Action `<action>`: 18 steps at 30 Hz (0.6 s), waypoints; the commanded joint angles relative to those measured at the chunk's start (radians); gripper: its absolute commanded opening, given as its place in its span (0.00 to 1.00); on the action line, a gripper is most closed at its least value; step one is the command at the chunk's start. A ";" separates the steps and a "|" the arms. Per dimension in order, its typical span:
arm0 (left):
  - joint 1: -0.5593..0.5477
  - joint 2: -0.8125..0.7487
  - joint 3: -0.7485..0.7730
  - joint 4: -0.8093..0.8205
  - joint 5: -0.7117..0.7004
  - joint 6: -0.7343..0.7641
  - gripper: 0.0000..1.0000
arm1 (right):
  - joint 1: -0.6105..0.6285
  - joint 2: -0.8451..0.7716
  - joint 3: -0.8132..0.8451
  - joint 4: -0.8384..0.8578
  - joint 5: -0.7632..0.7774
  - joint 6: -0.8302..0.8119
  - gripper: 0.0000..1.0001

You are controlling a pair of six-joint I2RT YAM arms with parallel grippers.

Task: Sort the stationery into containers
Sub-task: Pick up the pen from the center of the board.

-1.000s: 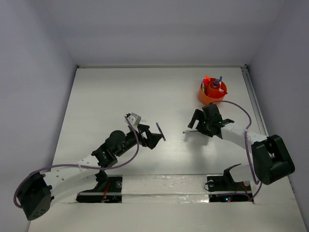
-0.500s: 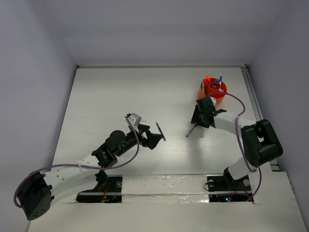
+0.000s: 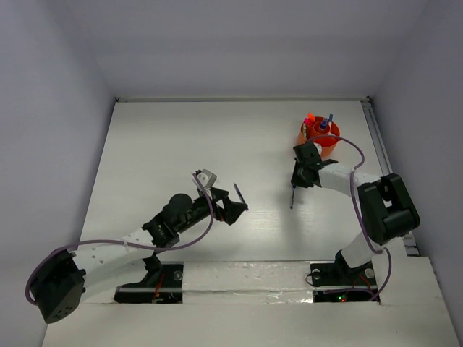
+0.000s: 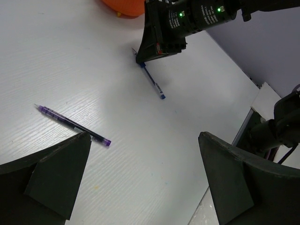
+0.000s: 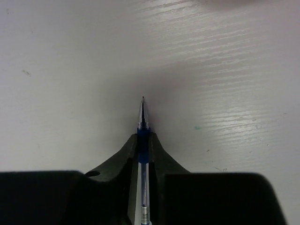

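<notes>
The blue pen (image 5: 142, 117) is pinched between the two fingers of the right claw (image 5: 143, 143), which are drawn in narrow around its barrel. The writing tip is left sticking out ahead of the fingertips, and the rest of the barrel is carried back between them. From the left wrist's view the pen appears to lie low against the table (image 3: 166, 144), with one end under the claw and the other trailing away from it. It is therefore judged to be gripped but not yet lifted. A hold near one end is probably chosen so that the pen can be tipped upright and dropped in lengthwise.

The orange cup (image 3: 319, 137) is found just beyond this claw, on the far side from the arm's base, so only a short carry is called for. A few pieces are already stood in it.

The purple pen (image 4: 72, 125) is left flat on the table, below and ahead of the left claw (image 3: 230, 210) and closer to one finger than the other. That claw is spread wide and nothing is held in it. It is judged to be kept open above the pen so that the barrel can be straddled.
</notes>
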 commanded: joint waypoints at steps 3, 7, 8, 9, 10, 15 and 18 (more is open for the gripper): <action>0.001 0.021 0.021 0.067 0.061 -0.034 0.99 | -0.004 0.038 -0.032 -0.078 -0.126 -0.014 0.00; 0.001 0.053 0.046 0.067 0.118 -0.056 0.95 | -0.004 -0.031 -0.075 0.004 -0.155 0.002 0.00; 0.001 0.062 0.050 0.068 0.144 -0.061 0.93 | -0.004 -0.057 -0.086 0.043 -0.160 0.011 0.00; 0.001 0.068 0.063 0.070 0.158 -0.067 0.92 | -0.004 -0.121 -0.107 0.066 -0.165 0.014 0.00; 0.001 0.079 0.069 0.070 0.170 -0.074 0.91 | -0.004 -0.161 -0.119 0.091 -0.166 0.014 0.00; -0.033 0.160 0.128 0.077 0.205 -0.088 0.82 | -0.004 -0.396 -0.153 0.194 -0.296 0.014 0.00; -0.054 0.251 0.192 0.094 0.181 -0.104 0.74 | 0.022 -0.550 -0.165 0.251 -0.390 0.051 0.00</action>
